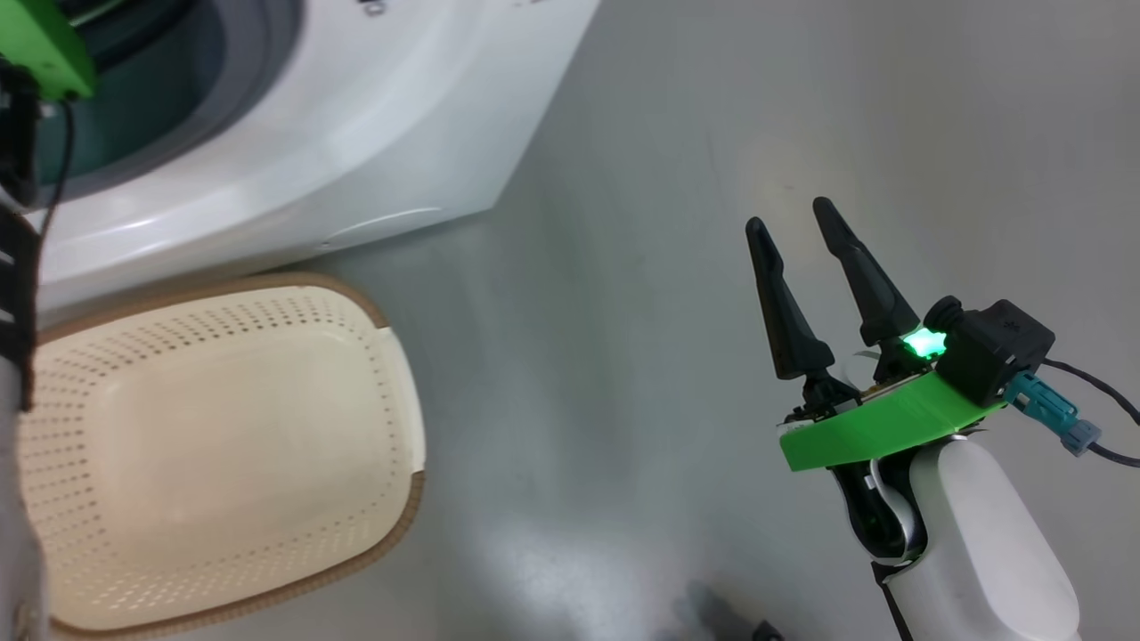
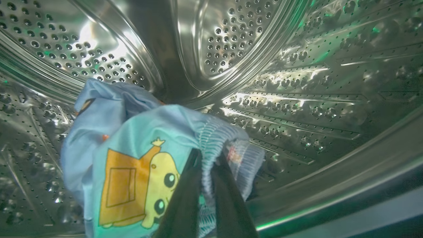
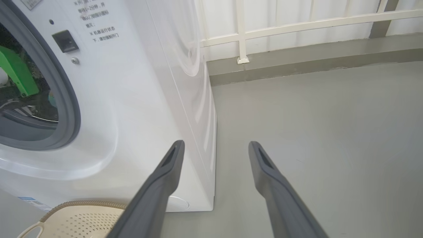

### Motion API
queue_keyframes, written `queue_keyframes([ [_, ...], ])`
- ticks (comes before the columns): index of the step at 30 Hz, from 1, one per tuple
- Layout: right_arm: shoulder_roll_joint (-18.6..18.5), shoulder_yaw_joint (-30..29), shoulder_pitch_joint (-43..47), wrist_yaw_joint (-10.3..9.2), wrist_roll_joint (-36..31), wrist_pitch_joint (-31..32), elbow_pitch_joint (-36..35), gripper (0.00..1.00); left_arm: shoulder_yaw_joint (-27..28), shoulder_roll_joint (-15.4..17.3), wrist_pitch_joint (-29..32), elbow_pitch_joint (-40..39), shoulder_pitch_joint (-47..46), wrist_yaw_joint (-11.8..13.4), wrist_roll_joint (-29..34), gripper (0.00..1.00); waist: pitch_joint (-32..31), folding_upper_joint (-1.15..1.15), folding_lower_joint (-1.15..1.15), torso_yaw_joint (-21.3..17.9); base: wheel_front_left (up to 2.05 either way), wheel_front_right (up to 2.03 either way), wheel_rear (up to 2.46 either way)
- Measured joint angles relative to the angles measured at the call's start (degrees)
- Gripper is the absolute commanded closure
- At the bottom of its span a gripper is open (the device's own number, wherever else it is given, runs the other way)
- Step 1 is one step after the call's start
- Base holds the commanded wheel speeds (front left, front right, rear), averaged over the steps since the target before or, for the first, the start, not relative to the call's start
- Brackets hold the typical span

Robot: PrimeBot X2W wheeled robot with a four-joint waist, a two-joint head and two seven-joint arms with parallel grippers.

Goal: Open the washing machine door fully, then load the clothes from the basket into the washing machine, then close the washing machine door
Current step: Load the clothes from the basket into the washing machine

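Note:
Inside the perforated steel drum (image 2: 297, 82) of the washing machine (image 1: 356, 133), my left gripper (image 2: 211, 155) is shut on the clothes (image 2: 132, 148). They are a bunched light blue piece with an orange and yellow print, and its ribbed hem sits between the fingers. The arm's green wrist bracket (image 3: 16, 72) pokes through the grey gasket (image 3: 71, 109). The cream basket (image 1: 392, 356) stands on the floor before the machine (image 3: 132, 99), its inside bare. My right gripper (image 1: 788, 214) hovers open over the floor to the right, nothing between its fingers (image 3: 165, 178). The washing machine door is out of view.
Grey floor (image 1: 623, 312) stretches to the right of the machine and the basket (image 3: 82, 218). A white railing (image 3: 241, 33) and a low grey kerb (image 3: 297, 62) run along the back wall beyond the machine's side.

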Motion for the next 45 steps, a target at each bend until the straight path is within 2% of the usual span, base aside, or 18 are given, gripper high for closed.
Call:
queue_keyframes([
  [2, 0.08, 0.15, -0.02, 0.0, 0.0, 0.0, 0.03, 0.0, -0.31, 0.47, -0.31, 2.09, -1.62, 0.49, 0.32, 1.0, 0.33, 0.0, 0.0, -0.84, 0.0, 0.0, 0.0],
  [3, 0.1, 0.25, -0.02, 0.0, 0.0, 0.0, 0.07, 0.0, -0.53, 0.67, -0.31, 3.12, -2.2, 0.6, 0.6, 0.78, 0.46, 0.0, 0.0, -1.24, 0.0, 0.0, 0.0],
  [4, 0.21, 0.37, -0.05, 0.0, 0.0, 0.0, 0.15, 0.0, -0.97, 1.21, -0.19, 5.39, -3.04, 1.11, 1.2, 0.51, 0.57, 0.0, 0.0, -2.04, 0.0, 0.0, 0.0],
  [5, 0.23, 0.37, -0.05, 0.0, 0.0, 0.0, 0.19, 0.0, -1.01, 1.35, 0.38, 6.67, -3.31, 1.25, 1.19, 0.0, 0.57, 0.0, 0.0, -2.37, 0.0, 0.0, 0.0],
  [11, 0.31, 0.11, -0.04, 0.0, 0.0, 0.0, 0.33, 0.0, -1.42, 0.71, 1.58, 10.71, -4.42, 1.52, 1.14, 0.0, -0.09, 0.0, 0.0, -2.5, 0.0, 0.0, 0.0],
  [21, 0.01, -0.2, -0.02, 0.0, -0.29, 0.0, 0.75, 0.0, -2.24, -1.04, -4.98, 12.15, -3.66, -0.09, -0.12, 0.0, -1.75, 0.0, 0.0, 0.43, 0.0, 0.0, 0.0],
  [28, -0.68, -0.3, 0.28, 0.0, -0.54, 0.0, 1.18, 0.0, -1.91, -2.36, -7.98, 11.61, 0.7, -1.02, -2.23, 0.0, -3.99, 0.0, 0.0, 2.53, 0.0, 0.0, 0.0],
  [33, -1.71, -0.32, 0.43, 0.0, -0.54, 0.0, 1.68, 0.0, -2.1, -2.3, -8.5, 7.87, 4.05, -1.1, -2.52, 0.0, -5.92, 0.0, 0.0, 3.79, 0.0, 0.0, 0.0],
  [45, -2.03, -0.34, 2.54, 0.0, -0.53, 0.0, 2.2, 0.0, 0.04, -2.43, -8.87, -9.36, 18.29, -0.58, -2.97, 0.0, -10.18, 0.0, 0.0, 6.11, 0.0, 0.0, 0.0],
])
